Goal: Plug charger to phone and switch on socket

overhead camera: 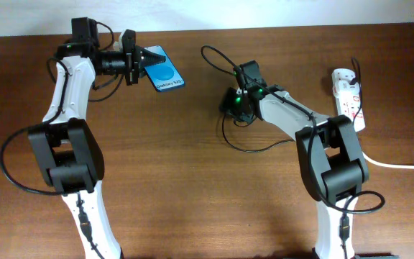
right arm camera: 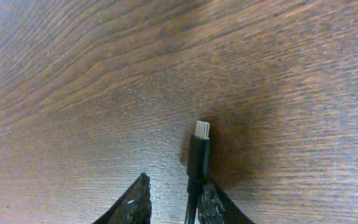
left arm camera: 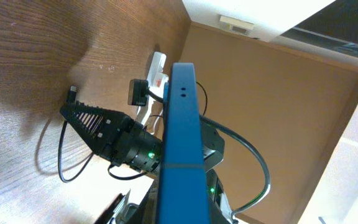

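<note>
My left gripper (overhead camera: pixel 142 62) is shut on the phone (overhead camera: pixel 167 76), a blue-screened phone with dark text, and holds it at the back left. In the left wrist view the phone (left arm camera: pixel 182 137) stands edge on between the jaws. The charger, a thin black cable (overhead camera: pixel 244 150), loops on the table around my right gripper (overhead camera: pixel 231 106). In the right wrist view the plug tip (right arm camera: pixel 201 129) lies on the wood just ahead of the open right gripper (right arm camera: pixel 174 198), with the cable against the inner side of the right finger. The white socket strip (overhead camera: pixel 347 95) lies at the far right.
The socket's thick white cord (overhead camera: pixel 401 165) runs off to the right edge. The right arm's black wrist camera shows in front of the strip (left arm camera: pixel 157 64) in the left wrist view. The table is brown wood (overhead camera: pixel 192 187).
</note>
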{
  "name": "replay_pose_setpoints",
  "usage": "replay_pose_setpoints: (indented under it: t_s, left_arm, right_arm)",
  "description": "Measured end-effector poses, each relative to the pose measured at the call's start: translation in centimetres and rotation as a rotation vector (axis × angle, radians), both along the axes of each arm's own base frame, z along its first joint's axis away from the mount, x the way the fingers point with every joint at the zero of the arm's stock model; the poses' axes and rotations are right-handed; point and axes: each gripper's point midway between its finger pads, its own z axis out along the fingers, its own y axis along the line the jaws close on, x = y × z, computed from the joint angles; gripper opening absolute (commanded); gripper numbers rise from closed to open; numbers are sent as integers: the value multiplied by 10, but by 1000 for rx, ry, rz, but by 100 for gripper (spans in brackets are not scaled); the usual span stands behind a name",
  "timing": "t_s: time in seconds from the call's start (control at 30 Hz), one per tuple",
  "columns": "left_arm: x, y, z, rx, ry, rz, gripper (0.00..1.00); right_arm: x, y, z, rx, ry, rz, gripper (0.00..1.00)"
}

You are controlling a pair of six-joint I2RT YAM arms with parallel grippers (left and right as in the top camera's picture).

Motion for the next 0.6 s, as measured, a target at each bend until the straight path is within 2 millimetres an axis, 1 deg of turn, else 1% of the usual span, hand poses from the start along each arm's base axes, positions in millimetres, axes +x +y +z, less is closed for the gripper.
replay_pose_setpoints:
  t_s: [0.03,0.13,0.2,0.23,0.27,0.3,0.33,0.37,0.4,0.43,0.47,0.53,0.6]
  left_arm:
    - [0,0,0,0,0,0,0]
    - [0,0,0,1,0,0,0]
    - [0,0,0,1,1,0,0]
    - [0,0,0,1,0,0,0]
    - [0,0,0,-2,0,-1,0]
    - [-1,-1,2,-13,-10,-8,0]
    - [-1,-2,8,-35,-54,-28,0]
    - [-3,-3,13,-56,-81,-44,0]
    - [-4,-4,17,-75,-110,-59,0]
    - [-4,-5,20,-89,-143,-71,0]
    - [-4,-6,27,-111,-193,-89,0]
    - [-5,-8,34,-142,-239,-112,0]
    - [-6,-12,35,-147,-247,-123,0]
  right_arm:
    - [0,0,-1,-1,3,-1,4]
    - [-3,1,-4,-5,1,39,4]
    - [-8,-5,-4,18,21,99,4]
    - [-10,-8,6,52,2,164,4]
    - [-14,-9,24,103,-28,249,4]
    - [-20,-11,57,159,-89,341,4]
    - [-33,-13,108,228,-175,441,4]
    - [-45,-9,141,270,-243,513,4]
    - [-73,4,175,328,-282,612,4]
    - [-88,15,193,367,-310,670,4]
    - [-106,31,211,418,-335,739,4]
    - [-127,51,219,474,-298,782,4]
    - [-142,72,216,488,-218,770,4]
